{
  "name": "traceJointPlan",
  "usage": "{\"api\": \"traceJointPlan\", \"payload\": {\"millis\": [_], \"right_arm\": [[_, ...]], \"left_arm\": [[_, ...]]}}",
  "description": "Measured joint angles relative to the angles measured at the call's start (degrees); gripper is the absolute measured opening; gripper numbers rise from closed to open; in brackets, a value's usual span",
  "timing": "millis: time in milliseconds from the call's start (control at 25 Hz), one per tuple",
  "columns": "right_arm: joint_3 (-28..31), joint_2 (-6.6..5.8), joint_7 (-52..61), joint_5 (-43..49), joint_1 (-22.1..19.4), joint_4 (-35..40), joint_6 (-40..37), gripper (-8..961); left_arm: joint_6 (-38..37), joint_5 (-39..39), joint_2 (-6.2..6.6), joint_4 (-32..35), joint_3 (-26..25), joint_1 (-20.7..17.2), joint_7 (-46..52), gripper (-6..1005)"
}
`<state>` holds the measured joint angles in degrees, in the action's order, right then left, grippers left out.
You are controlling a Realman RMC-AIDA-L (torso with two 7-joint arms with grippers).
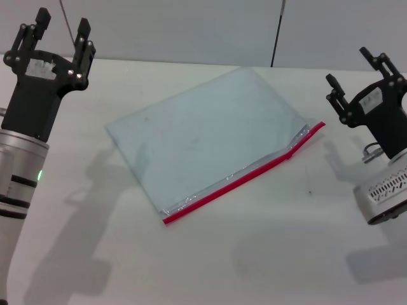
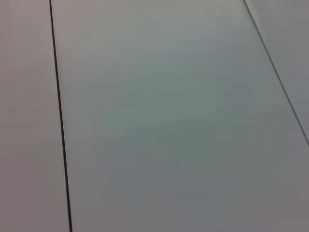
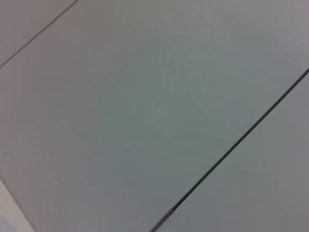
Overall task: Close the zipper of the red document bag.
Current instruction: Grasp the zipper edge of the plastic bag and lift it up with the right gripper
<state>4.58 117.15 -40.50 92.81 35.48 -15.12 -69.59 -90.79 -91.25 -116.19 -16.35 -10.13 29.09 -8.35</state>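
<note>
The red document bag lies flat and skewed on the white table, a translucent pale blue-grey pouch. Its zipper is a thin red strip along the near edge, with a silvery band beside it; the band looks lifted near the right end. My left gripper is raised at the far left, open, well away from the bag. My right gripper is raised at the right, open, just beyond the zipper's right end. Both wrist views show grey wall panels, the right one also a sliver of the white table.
The white table reaches from the bag toward the front edge. A grey wall with dark vertical seams stands behind the table.
</note>
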Motion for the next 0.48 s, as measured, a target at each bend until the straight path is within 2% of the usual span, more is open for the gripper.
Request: {"api": "traceJointPlan", "payload": {"millis": [120,200,240,280,360,480], "right_arm": [[0.1,-0.16,6.8,0.0,0.5,-0.2,-0.1,670],[0.1,-0.31,16.4,0.0,1.1,0.5,0.1,671],[0.2,-0.41,25.7,0.0,1.6,1.6,0.6,672],[0.2,-0.41,25.7,0.0,1.6,1.6,0.6,672],[0.1,-0.44,37.4,0.1,2.2,3.7,1.7,673],[0.0,-0.44,48.0,0.2,2.7,5.9,3.3,675]], "left_arm": [[0.0,0.0,0.00,0.0,0.0,0.0,0.1,601],[0.0,-0.2,0.00,0.0,0.0,0.0,0.4,601],[0.0,-0.3,0.00,0.0,0.0,0.0,0.7,601],[0.0,-0.3,0.00,0.0,0.0,0.0,0.7,601],[0.0,-0.3,0.00,0.0,0.0,0.0,1.1,601],[0.0,-0.3,0.00,0.0,0.0,0.1,1.9,601]]}}
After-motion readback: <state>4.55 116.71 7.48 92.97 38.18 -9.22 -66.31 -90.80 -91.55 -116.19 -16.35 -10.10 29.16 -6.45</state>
